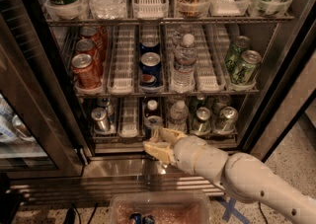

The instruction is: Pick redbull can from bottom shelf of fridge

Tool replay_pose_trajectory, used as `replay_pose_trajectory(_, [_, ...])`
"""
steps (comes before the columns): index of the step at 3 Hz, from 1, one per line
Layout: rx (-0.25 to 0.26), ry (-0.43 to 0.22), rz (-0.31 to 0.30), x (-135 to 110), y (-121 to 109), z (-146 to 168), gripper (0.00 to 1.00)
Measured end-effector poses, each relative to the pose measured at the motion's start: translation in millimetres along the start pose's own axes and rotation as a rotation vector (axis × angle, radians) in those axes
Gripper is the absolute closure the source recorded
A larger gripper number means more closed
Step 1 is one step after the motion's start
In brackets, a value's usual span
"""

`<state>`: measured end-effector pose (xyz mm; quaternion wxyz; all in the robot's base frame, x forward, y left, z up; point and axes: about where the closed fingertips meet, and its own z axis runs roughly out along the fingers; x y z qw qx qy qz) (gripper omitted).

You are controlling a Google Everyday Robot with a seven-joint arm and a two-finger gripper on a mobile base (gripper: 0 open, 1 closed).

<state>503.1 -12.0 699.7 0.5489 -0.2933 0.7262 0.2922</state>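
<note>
The gripper (pixel 155 145), jaws spread, hangs at the front lip of the bottom shelf (pixel 118 139), before the redbull can (pixel 152 120). Too low, a finger could catch that lip (or shove the can back).

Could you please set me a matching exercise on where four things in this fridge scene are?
1 redbull can
2 red cola cans
3 green cans
4 gripper

A middle rack, right end
B bottom shelf, centre lane
C just in front of the bottom shelf, centre
D middle rack, left end

Pairs: 1-B, 2-D, 3-A, 4-C
</note>
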Motion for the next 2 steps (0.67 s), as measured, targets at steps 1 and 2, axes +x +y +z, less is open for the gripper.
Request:
replay_pose_trajectory(1, [-0.105,0.068,-0.106,-16.5,43.0,-16.2,1.00])
replay_pose_trajectory(2, [-0.105,0.068,-0.106,-16.5,43.0,-16.2,1.00])
